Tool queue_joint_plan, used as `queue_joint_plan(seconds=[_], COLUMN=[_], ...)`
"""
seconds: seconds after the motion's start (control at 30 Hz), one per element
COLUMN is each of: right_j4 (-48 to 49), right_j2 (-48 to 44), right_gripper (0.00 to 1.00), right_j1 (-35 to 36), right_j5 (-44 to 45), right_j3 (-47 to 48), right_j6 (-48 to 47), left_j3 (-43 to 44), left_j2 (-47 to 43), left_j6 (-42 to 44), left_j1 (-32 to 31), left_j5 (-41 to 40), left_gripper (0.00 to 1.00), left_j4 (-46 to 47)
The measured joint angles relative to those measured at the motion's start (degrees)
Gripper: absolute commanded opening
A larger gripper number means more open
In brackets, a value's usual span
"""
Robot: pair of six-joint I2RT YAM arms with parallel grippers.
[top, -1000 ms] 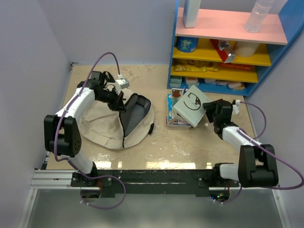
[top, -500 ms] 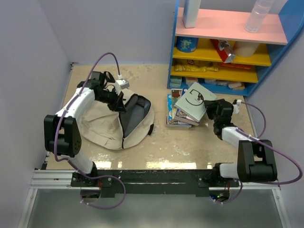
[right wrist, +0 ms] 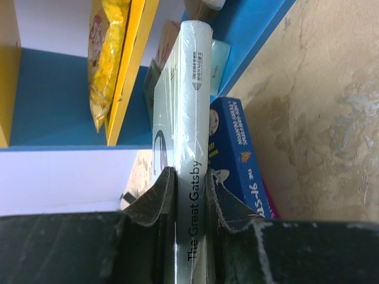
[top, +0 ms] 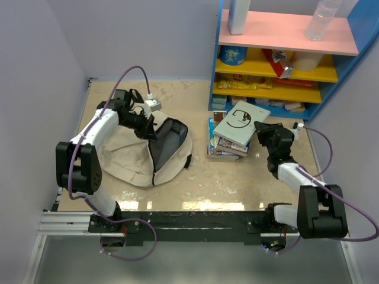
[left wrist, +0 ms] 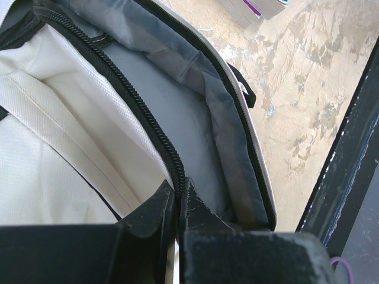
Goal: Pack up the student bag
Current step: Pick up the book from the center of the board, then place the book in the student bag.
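Note:
The student bag (top: 133, 155), beige with black zipper trim, lies on the left of the table with its mouth gaping toward the middle. My left gripper (top: 147, 128) is shut on the bag's zipper edge (left wrist: 142, 112) and holds the opening up, so the grey lining (left wrist: 177, 89) shows. On the right, a pale green book titled The Great Gatsby (top: 240, 120) rests on a small stack of books (top: 222, 147). My right gripper (top: 260, 131) is shut on its spine (right wrist: 192, 77), one finger on each cover.
A blue shelf unit (top: 284, 56) with yellow and pink boards stands right behind the book stack, holding snack packs and bottles. A blue book (right wrist: 237, 148) lies directly beneath the held one. Purple walls close in the left, right and back.
The right gripper's jaws have closed on the green book. The book has swung from a steep tilt to lie flatter, nearer the shelf. The left arm has not moved.

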Motion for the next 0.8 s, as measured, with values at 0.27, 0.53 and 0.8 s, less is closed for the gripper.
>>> queue_joint_plan(seconds=[0.27,0.53,0.8], right_j4=[-3.6,-2.8,-2.2], right_j2=[-4.1,-0.4,2.4], right_gripper=[0.0,0.0,0.0], right_j1=[-0.1,4.4,13.7], right_j5=[-7.4,-21.0,-25.2], right_j3=[0.0,1.5,5.1], right_j6=[-1.2,-0.6,1.1], left_j3=[0.0,0.0,0.6], left_j2=[0.0,0.0,0.0], left_j6=[0.0,-0.2,-0.6], left_j1=[0.0,0.0,0.0], left_j5=[0.0,0.0,-0.1], left_gripper=[0.0,0.0,0.0], left_j4=[0.0,0.1,-0.1])
